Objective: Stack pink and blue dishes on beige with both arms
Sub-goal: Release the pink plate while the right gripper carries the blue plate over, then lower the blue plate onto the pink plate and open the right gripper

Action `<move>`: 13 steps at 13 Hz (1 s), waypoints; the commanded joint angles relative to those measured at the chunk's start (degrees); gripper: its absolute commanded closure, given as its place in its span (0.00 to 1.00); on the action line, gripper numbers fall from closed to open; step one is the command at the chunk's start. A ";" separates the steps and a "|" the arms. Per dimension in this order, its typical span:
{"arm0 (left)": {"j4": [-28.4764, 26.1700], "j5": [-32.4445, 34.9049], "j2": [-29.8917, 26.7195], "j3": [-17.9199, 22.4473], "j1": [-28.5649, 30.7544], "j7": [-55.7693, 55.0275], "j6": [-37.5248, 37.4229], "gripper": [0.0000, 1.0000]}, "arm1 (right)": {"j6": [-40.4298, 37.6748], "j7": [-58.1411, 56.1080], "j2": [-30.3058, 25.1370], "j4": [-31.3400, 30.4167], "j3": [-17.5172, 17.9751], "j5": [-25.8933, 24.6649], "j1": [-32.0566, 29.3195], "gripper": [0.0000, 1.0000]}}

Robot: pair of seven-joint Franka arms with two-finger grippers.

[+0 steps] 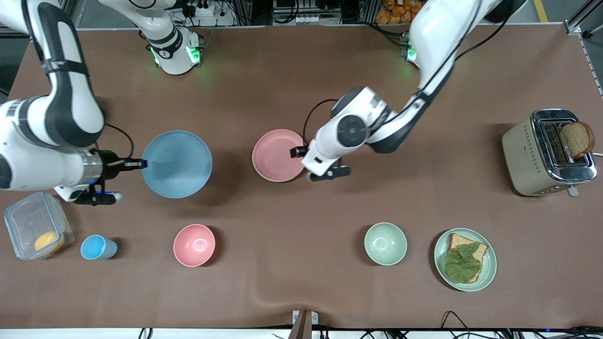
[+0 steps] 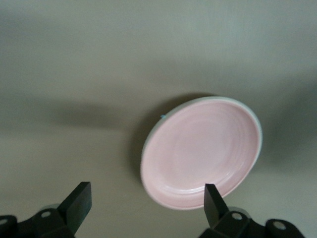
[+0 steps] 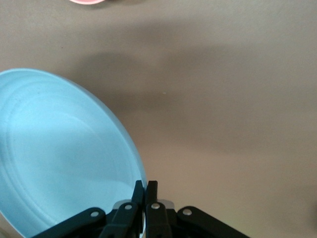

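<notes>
Brown matte worktop (image 1: 301, 70), items listed from the right arm's end to the left arm's end. Clear plastic lidded container (image 1: 37, 225) holding a round orange-yellow item, at the right arm's end, nearer the front camera than the right gripper. Right gripper (image 1: 136, 163): black, two fingers (image 3: 137, 194) pressed onto the rim of the light blue flat round matte plate (image 1: 177, 164), pinching it at the edge; the plate extends from the fingertips toward the worktop's middle, and its shadow falls well apart on the surface below it. Small blue cup (image 1: 98, 247) and deep pink bowl (image 1: 194, 245), both nearer the front camera than the held blue plate. Pale pink flat round matte plate (image 1: 278, 155), lying on the worktop near its middle; its edge toward the left arm's end lies just beside the left gripper (image 2: 148, 194). Left gripper: black, fingers (image 2: 212, 201) spread wide, one finger shown over the pink plate's rim in the left wrist view; it is not in contact with the plate. Pale green bowl (image 1: 385, 243). Pale green round plate (image 1: 490, 263) carrying a slice of toast (image 1: 459, 241) topped with a green leaf (image 1: 461, 263). Beige and chrome toaster (image 1: 546, 153) with a brown bread slice (image 1: 577, 139) in its slot, at the left arm's end.
</notes>
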 commanded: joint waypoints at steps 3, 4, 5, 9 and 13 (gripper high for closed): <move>-2.39 2.62 -16.04 -0.05 9.58 3.50 -12.68 0.00 | 1.58 8.93 -1.34 -0.80 -0.48 1.67 7.01 1.00; -2.39 4.90 -18.85 -0.05 11.68 6.04 -15.05 0.00 | 2.37 11.91 -1.25 -0.80 -0.39 1.67 8.86 1.00; -2.30 6.31 -21.05 -0.14 14.05 9.72 -17.16 0.00 | 3.51 14.29 -1.08 -0.97 -0.39 1.75 10.79 1.00; -2.21 6.50 -28.53 0.03 23.20 21.16 -23.59 0.00 | 13.16 20.47 -0.90 -6.32 -0.48 4.73 19.14 1.00; -0.29 7.37 -30.57 0.12 29.89 31.10 -29.82 0.00 | 18.19 21.26 -0.03 -10.73 -0.39 4.92 24.69 1.00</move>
